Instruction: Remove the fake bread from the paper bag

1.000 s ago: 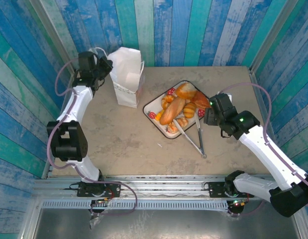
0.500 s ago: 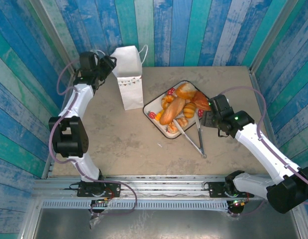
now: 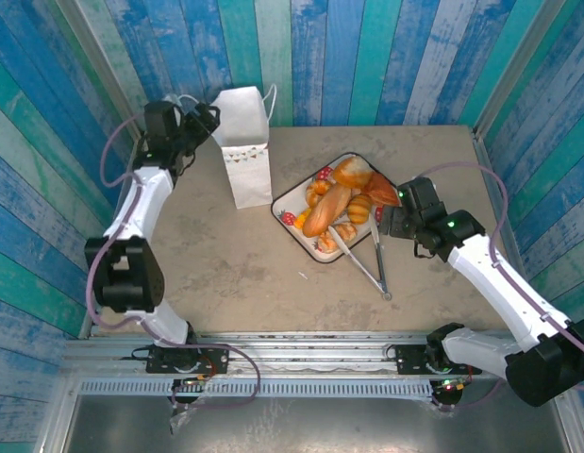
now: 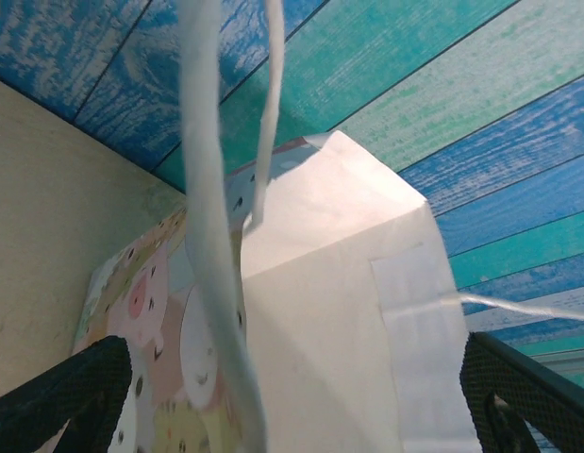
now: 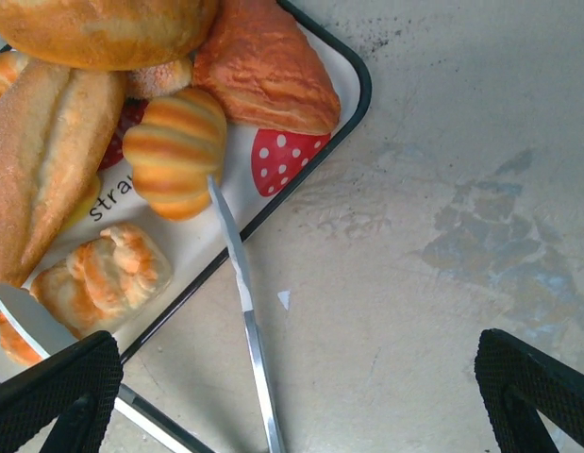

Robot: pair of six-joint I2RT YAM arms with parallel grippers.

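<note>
The white paper bag stands upright at the back left of the table, and its inside is hidden. My left gripper is open beside the bag's top left corner. In the left wrist view the bag sits just ahead of that gripper, and a thin handle loop hangs between the spread fingers. Several pieces of fake bread lie on the strawberry-print tray. My right gripper is open at the tray's right edge, over bare table. A striped roll and a croissant lie ahead of it.
Metal tongs lie on the table by the tray's near right corner, one arm running between my right fingers. Blue and green plank walls close the table on three sides. Bare tabletop stretches in front of the bag.
The bag went from tilted to standing upright. My left gripper opened and let go of it. My right gripper opened wider and shifted slightly.
</note>
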